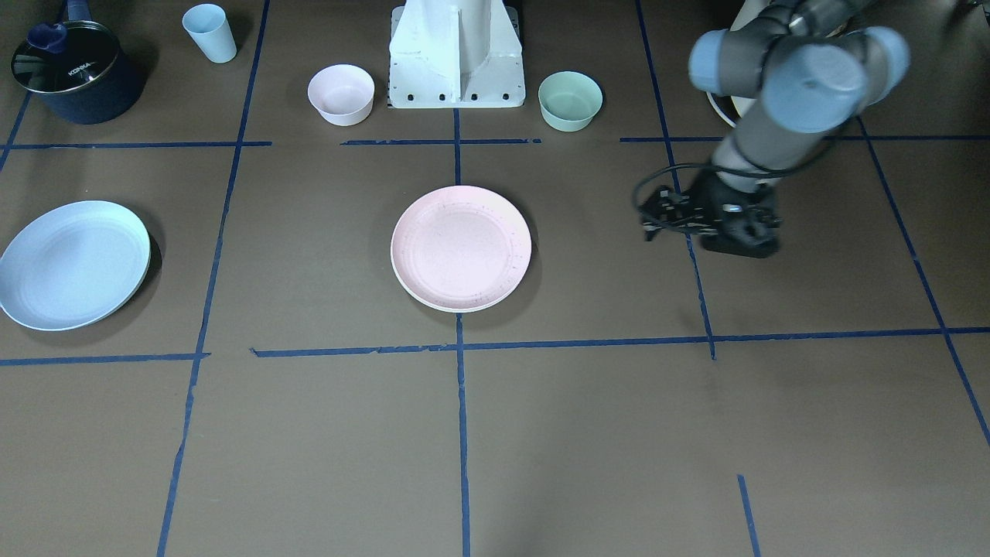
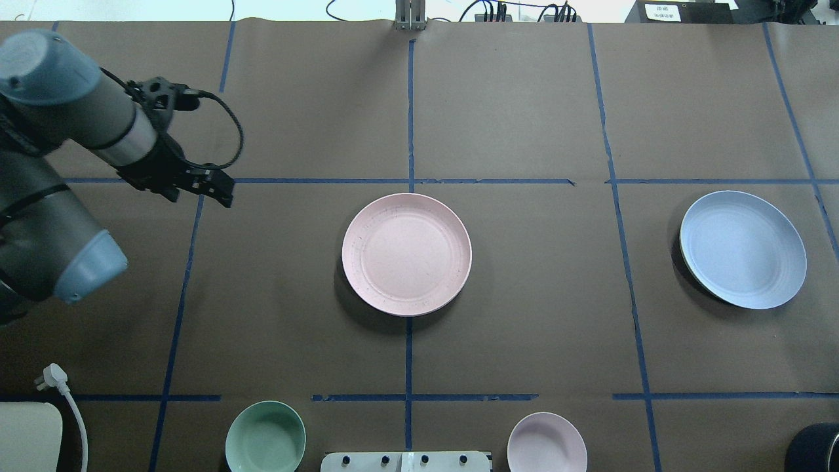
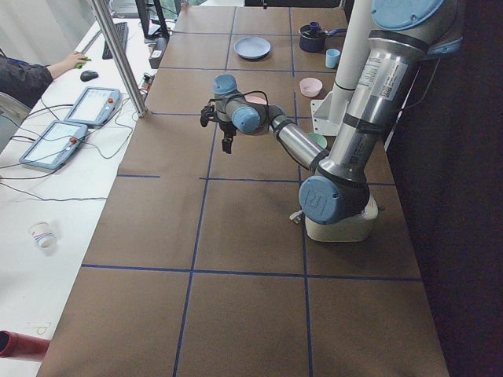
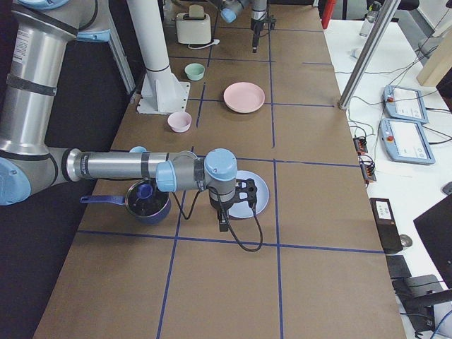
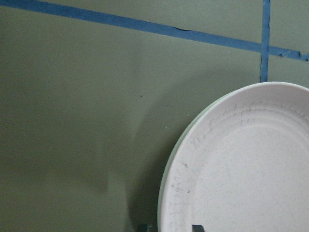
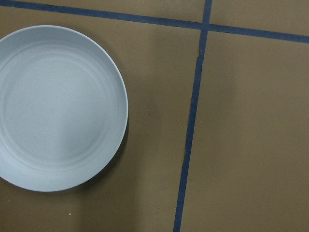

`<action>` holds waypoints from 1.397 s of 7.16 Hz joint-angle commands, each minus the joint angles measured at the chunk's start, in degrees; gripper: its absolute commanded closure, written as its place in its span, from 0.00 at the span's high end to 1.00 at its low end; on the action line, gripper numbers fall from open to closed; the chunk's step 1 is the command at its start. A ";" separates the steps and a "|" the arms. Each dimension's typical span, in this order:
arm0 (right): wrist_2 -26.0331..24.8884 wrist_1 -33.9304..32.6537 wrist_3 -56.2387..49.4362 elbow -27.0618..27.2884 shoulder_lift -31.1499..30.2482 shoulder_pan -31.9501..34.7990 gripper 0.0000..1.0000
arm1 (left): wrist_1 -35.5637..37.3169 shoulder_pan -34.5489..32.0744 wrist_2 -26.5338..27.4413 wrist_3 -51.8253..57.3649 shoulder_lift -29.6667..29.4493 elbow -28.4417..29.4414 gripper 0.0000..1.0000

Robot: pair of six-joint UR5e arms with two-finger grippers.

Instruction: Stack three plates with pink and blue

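The pale pink plate (image 2: 406, 252) lies at the table's middle, on top of the cream-white plate, of which only a thin rim (image 1: 433, 300) shows. The pale blue plate (image 2: 742, 249) lies alone far to the right in the overhead view. My left gripper (image 2: 221, 192) hovers well to the left of the pink plate, empty. In the left wrist view its two fingertips (image 5: 196, 227) stand apart at the bottom edge, by the pink plate (image 5: 241, 169). My right gripper (image 4: 223, 224) shows only in the exterior right view, beside the blue plate (image 6: 55, 106). It is open.
A mint bowl (image 2: 265, 438) and a small pink bowl (image 2: 547, 442) flank the robot base (image 1: 456, 54). A pale blue cup (image 1: 210, 32) and a dark lidded pot (image 1: 73, 70) stand near the blue plate's side. Blue tape lines grid the brown table.
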 commanded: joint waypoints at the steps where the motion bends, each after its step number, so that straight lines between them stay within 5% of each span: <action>1: 0.06 0.09 0.03 0.00 0.00 0.00 1.00 | 8.50 -12.13 -0.96 26.74 10.65 -4.29 1.00; 2: 0.06 0.09 0.03 0.00 0.00 0.00 1.00 | 8.52 -18.89 -1.13 35.38 14.44 -3.33 1.00; 4: -0.02 0.09 -0.06 0.09 0.00 0.00 1.00 | 7.99 -32.42 -12.40 47.27 21.66 4.19 1.00; 7: 0.50 0.09 2.64 0.09 0.00 0.00 1.00 | 8.34 -39.69 -12.99 50.77 27.57 4.42 1.00; 9: 3.05 8.38 13.32 -2.09 -0.08 -2.18 1.00 | 7.47 -39.61 -12.82 46.55 27.40 4.15 1.00; 10: 2.62 17.92 20.61 -6.11 -0.08 -6.11 1.00 | 7.46 -39.61 -12.82 46.54 27.40 4.15 1.00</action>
